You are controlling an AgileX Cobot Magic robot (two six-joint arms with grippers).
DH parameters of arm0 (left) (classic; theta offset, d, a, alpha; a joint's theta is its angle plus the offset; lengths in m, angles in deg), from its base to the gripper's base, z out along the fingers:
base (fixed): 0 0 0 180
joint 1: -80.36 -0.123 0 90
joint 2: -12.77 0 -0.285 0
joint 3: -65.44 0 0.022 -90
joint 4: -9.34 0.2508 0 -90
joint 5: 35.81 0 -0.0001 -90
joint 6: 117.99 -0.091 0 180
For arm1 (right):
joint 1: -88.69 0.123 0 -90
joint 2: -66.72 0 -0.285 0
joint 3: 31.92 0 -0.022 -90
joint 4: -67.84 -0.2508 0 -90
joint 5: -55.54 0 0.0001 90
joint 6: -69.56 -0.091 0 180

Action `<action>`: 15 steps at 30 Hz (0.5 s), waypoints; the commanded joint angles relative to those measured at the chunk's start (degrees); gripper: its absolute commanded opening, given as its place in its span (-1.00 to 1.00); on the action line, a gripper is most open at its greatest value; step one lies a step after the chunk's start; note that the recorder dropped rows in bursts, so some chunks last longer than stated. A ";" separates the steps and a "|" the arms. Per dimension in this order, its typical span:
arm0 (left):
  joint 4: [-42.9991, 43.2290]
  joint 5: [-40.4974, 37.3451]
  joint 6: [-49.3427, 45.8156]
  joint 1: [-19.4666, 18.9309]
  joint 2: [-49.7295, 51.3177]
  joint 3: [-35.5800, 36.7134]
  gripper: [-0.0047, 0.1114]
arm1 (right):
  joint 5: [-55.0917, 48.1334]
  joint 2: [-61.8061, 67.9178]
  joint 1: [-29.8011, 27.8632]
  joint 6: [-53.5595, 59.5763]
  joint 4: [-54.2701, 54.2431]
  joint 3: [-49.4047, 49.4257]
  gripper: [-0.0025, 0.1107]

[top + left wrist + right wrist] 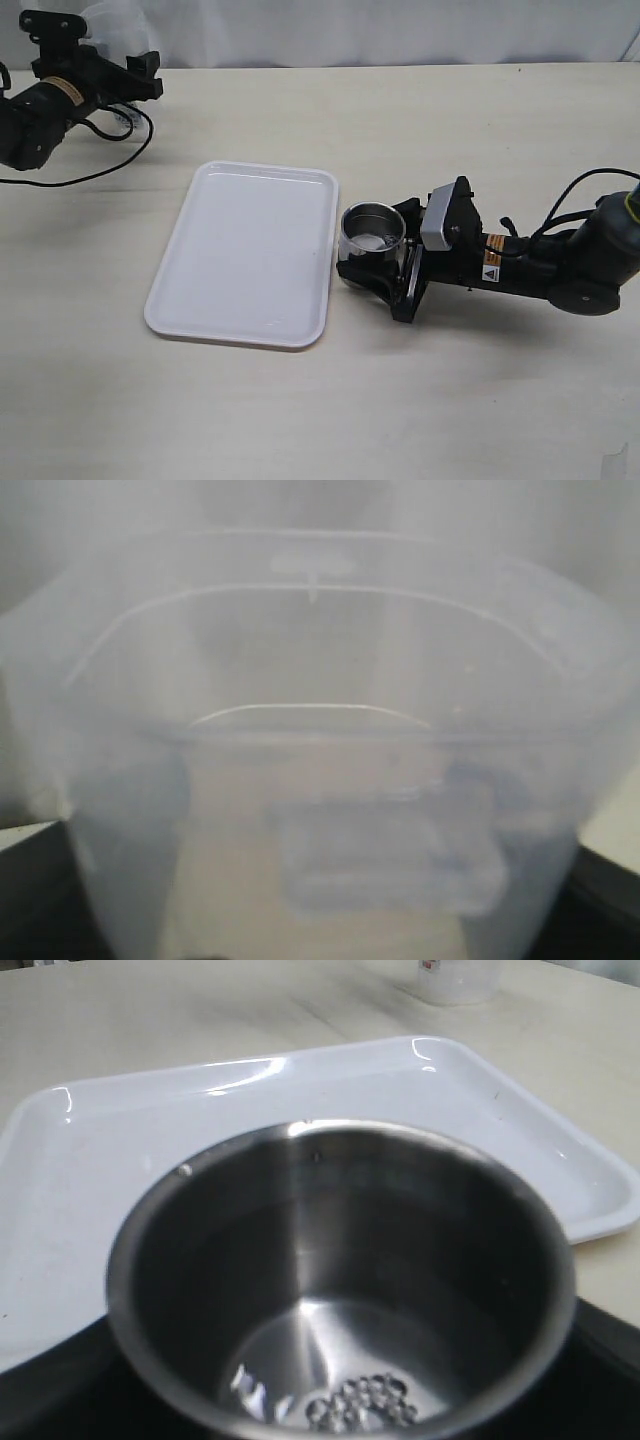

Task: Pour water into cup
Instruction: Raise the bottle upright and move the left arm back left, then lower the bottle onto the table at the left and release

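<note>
Cup [372,228] upright on tabletop [480,130], long axis vertical, mouth up, just beside right edge of white tray [250,250]. Small amount of water [360,1400], bubbly, at bottom. Right hand [376,246] clamped on cup's sides. Left hand [320,920] clamped on translucent tumbler [320,680].

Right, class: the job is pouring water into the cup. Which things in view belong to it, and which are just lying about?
Belongs to the job:
- steel cup
- the little water in its bottom
- plastic tumbler, probably the pourer

Just lying about:
- white tray beside the cup
</note>
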 commanded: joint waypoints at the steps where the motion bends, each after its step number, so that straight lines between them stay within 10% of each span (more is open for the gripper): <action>1: -0.05 1.65 -0.16 -0.18 -0.04 -0.47 -0.92 | 0.28 -0.03 0.05 0.04 0.17 -0.07 -0.88; 10: -0.05 1.11 -0.16 -0.18 -0.04 -0.47 -0.87 | 0.28 -0.03 0.05 0.04 0.17 -0.07 -0.88; 15: -0.05 -1.89 -0.16 -0.18 -0.04 -0.47 -0.34 | 0.28 -0.03 0.05 0.04 0.17 -0.07 -0.88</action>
